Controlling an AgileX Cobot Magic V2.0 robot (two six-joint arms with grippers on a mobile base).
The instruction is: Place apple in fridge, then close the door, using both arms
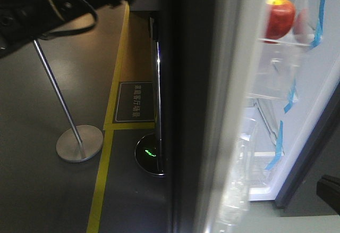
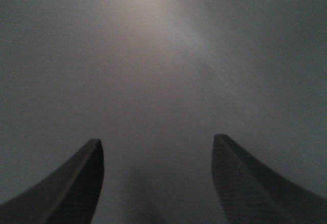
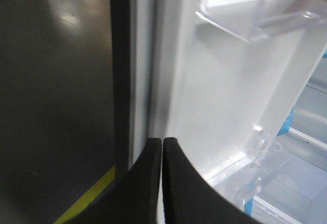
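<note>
One apple is sitting inside the fridge; the floor sign's writing is readable. Left fingers are standing apart, right fingers pressing together.

Your front-facing view looks edge-on along the open door, floor to its left and the fridge interior to its right. Your left wrist view faces a plain grey surface at very close range, blurred. Your right wrist view looks toward the door's white inner side. Front and right wrist views share the door and floor.
</note>
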